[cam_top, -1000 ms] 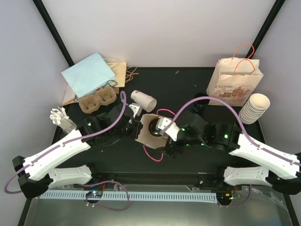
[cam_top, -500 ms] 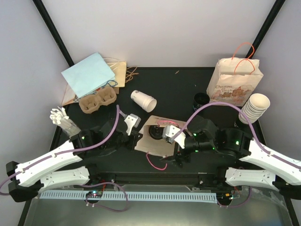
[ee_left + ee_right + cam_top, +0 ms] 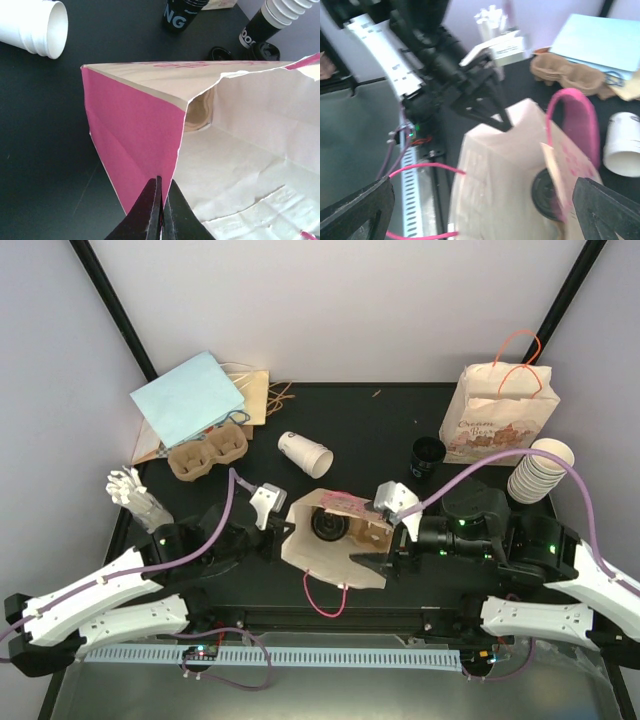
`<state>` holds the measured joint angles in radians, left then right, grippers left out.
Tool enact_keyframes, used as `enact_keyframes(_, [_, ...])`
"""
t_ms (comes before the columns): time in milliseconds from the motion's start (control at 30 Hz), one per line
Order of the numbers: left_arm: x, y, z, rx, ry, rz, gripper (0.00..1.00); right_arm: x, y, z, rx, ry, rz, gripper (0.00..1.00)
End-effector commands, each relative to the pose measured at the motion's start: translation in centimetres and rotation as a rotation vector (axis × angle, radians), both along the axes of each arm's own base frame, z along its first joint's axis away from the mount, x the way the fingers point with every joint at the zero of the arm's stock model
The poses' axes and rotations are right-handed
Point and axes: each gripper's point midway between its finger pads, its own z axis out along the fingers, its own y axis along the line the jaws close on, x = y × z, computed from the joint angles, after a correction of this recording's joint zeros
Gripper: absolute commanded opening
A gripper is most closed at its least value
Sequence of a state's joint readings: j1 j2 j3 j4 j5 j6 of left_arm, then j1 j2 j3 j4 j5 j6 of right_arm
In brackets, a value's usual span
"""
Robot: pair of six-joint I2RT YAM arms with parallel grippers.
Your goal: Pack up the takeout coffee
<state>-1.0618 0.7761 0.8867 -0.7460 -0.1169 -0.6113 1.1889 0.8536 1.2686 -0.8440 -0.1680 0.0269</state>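
A paper bag [image 3: 325,550] with pink sides and pink string handles stands open mid-table. Inside it is a coffee cup with a black lid [image 3: 328,525], also seen in the right wrist view [image 3: 547,195]; its brown cardboard carrier shows in the left wrist view [image 3: 197,112]. My left gripper [image 3: 282,535] is shut on the bag's left rim, pinching the pink side panel [image 3: 162,182]. My right gripper [image 3: 378,538] is open at the bag's right rim, its fingers spread wide on either side of the bag [image 3: 482,185].
A white cup [image 3: 305,453] lies on its side behind the bag. A cardboard cup carrier [image 3: 208,453] and a light blue bag [image 3: 188,398] are back left. A printed brown bag [image 3: 505,415], a black cup [image 3: 428,453] and stacked cups [image 3: 540,470] are back right.
The bag has shifted toward the near edge and its mouth now stands wider. My right gripper has moved to the right and is at the bag's right rim. My left gripper still holds the rim.
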Motion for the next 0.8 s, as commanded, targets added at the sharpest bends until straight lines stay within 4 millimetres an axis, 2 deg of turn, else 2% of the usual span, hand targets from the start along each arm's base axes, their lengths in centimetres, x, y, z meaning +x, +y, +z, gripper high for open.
enact_keyframes(0, [0.7,0.3,1.6,-0.049,-0.033,0.056,0.01,4.3,-1.5,1.4,0.013,-0.042,-0.272,1.0])
enact_keyframes(200, [1.2,1.4,3.2,-0.001,0.001,0.12,0.02,7.9,-2.8,0.5,-0.067,-0.091,-0.478,1.0])
enact_keyframes(333, [1.7,1.1,3.5,0.039,0.045,0.121,0.02,11.0,-4.2,-0.5,-0.159,-0.174,-0.663,1.0])
enact_keyframes(500, [2.5,0.4,3.9,0.032,0.089,0.101,0.01,14.8,-6.3,-0.7,-0.276,-0.318,-0.943,1.0])
enact_keyframes(633, [3.0,-0.1,4.1,0.018,0.125,0.077,0.02,16.6,-7.2,-0.5,-0.355,-0.442,-1.087,1.0])
enact_keyframes(767, [3.6,-0.2,4.8,0.014,0.145,0.079,0.02,17.3,-6.9,-0.3,-0.375,-0.492,-1.125,1.0])
